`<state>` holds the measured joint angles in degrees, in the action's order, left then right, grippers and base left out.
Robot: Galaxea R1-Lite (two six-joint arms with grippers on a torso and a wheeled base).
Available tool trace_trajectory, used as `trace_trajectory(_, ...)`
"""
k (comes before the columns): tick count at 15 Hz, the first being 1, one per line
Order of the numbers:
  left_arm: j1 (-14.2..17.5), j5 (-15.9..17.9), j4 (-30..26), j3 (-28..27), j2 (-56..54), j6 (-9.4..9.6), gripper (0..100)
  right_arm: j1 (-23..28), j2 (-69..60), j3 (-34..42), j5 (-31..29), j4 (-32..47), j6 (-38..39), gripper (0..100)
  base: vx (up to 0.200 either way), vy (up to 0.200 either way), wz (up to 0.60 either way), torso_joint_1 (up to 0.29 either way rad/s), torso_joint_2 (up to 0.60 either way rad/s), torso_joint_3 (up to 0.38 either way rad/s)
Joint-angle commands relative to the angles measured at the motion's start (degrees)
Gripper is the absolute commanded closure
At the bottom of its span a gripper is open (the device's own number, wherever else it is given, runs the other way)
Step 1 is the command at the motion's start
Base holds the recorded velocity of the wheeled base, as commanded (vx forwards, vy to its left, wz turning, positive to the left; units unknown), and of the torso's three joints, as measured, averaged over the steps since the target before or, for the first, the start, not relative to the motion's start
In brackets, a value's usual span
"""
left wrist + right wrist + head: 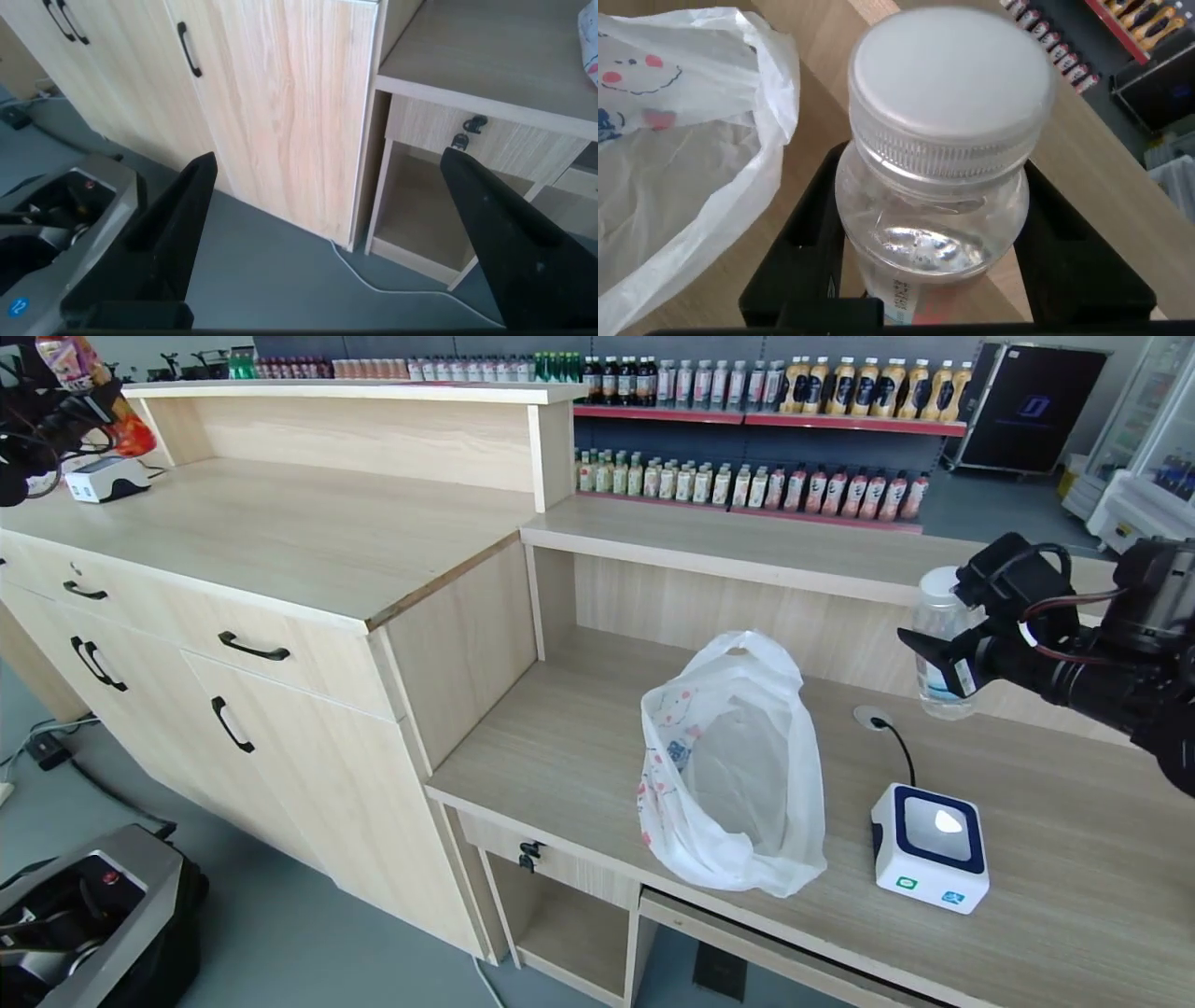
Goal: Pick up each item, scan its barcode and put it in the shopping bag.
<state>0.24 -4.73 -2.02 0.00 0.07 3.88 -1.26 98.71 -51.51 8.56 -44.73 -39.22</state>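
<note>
Bottle: clear plastic white-capped bottle (936, 644), upright, right of the bag.
Bag: white printed plastic shopping bag (738, 765), mouth open, standing on the counter.

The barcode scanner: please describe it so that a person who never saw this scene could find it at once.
Start at the lower counter. On it, to the robot's right of the white shopping bag, stands the barcode scanner. Unlike the soft bag, it is a small white box with a dark blue frame around a lit window, and a black cable leaves its back.
</note>
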Motion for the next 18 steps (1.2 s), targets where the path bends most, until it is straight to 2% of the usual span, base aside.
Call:
trace_trajectory(1, 0.02, -0.02, 0.0, 0.0, 0.01, -0.01, 0, -0.33, 3.51, 0.79, 2.52, -1.68, -1.39, 100, 0.0, 0.0, 0.0, 0.0, 0.0, 0.0)
trace_trajectory(4, 0.02, -0.02, 0.0, 0.0, 0.01, -0.01, 0, -0.33, 5.62, 0.97, 8.76, -2.47, -3.76, 100, 0.0, 0.0, 0.0, 0.0, 0.0, 0.0)
trace_trajectory(8, 0.02, -0.02, 0.0, 0.0, 0.01, -0.01, 0, 0.2, 7.99, 0.44, 16.32, -2.56, -11.85, 100, 0.0, 0.0, 0.0, 0.0, 0.0, 0.0)
trace_trajectory(13, 0.02, -0.02, 0.0, 0.0, 0.01, -0.01, 0, 3.98, 10.45, -0.09, 21.76, -1.24, -19.49, 100, 0.0, 0.0, 0.0, 0.0, 0.0, 0.0)
trace_trajectory(18, 0.02, -0.02, 0.0, 0.0, 0.01, -0.01, 0, 4.77, 10.54, -0.53, 25.19, 2.01, -20.46, 100, 0.0, 0.0, 0.0, 0.0, 0.0, 0.0)
